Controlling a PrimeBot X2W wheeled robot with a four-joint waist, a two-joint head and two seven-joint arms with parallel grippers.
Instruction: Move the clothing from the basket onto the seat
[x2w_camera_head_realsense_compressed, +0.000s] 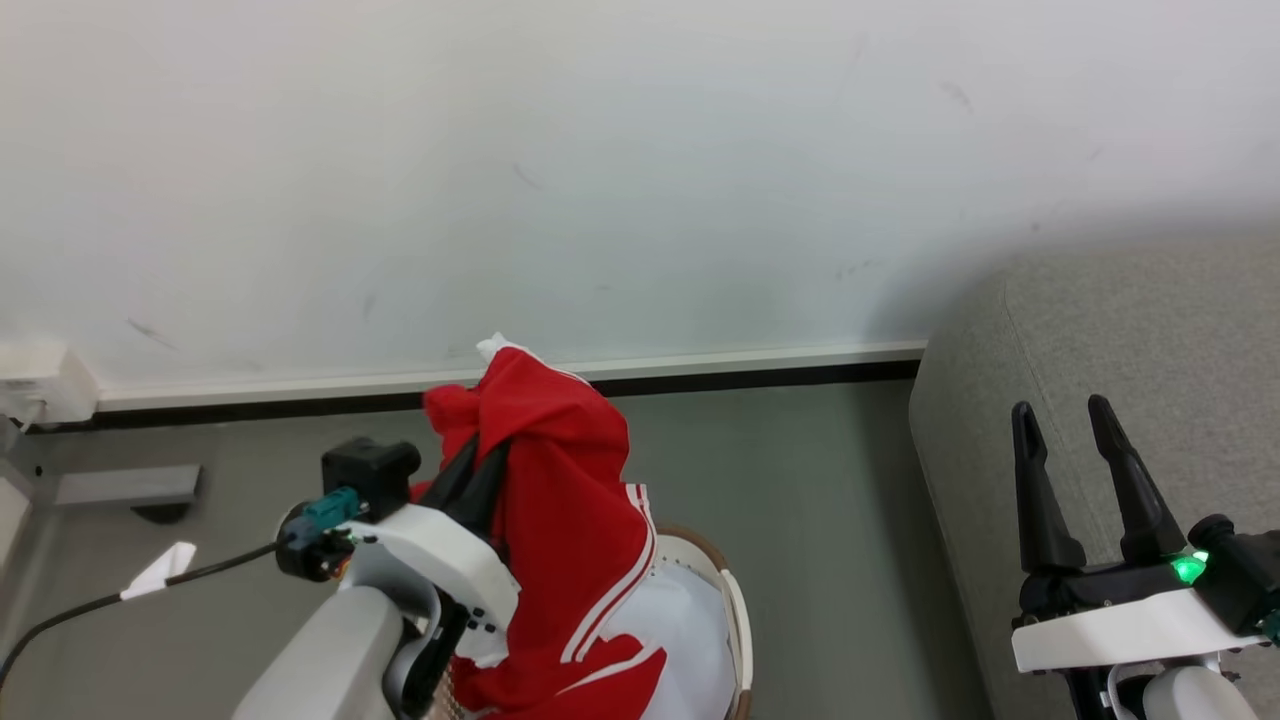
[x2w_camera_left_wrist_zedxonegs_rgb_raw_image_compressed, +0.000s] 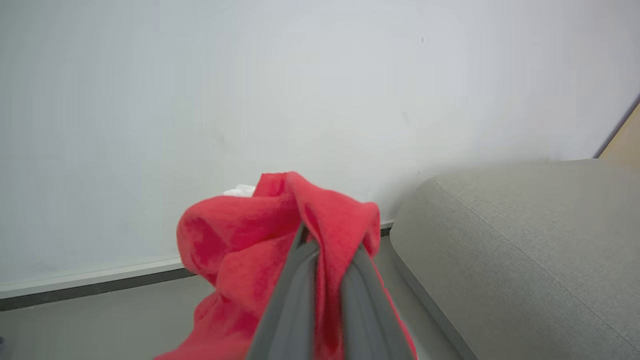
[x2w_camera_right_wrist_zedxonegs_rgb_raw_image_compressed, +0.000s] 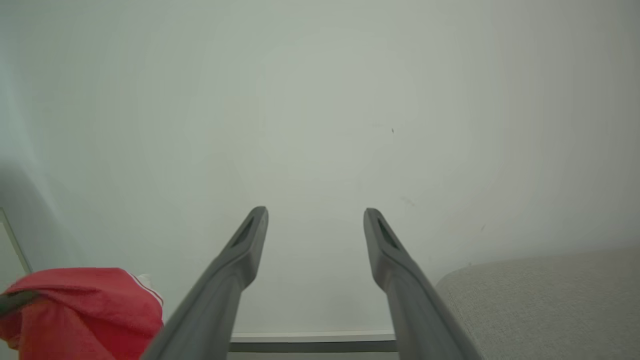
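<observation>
Clothing of bright red soft fabric with white stripes (x2w_camera_head_realsense_compressed: 570, 500) is being clenched by the left gripper (x2w_camera_head_realsense_compressed: 478, 462) and held above the oval cream-white plastic basket (x2w_camera_head_realsense_compressed: 737, 610), lower end hanging toward it. None is being seen on the large grey woven seat (x2w_camera_head_realsense_compressed: 1100, 330), well apart rightward, so carrying and releasing are judged outstanding. Its long axis is being hung near vertical, bunched end uppermost. The right gripper (x2w_camera_head_realsense_compressed: 1060, 412) is being held spread, empty.

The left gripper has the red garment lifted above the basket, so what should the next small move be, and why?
Probably swing the left gripper rightward toward the sofa without opening it. It is shut on the red garment, whose lower end hangs over the basket, and the sofa lies to the right across the floor.
</observation>
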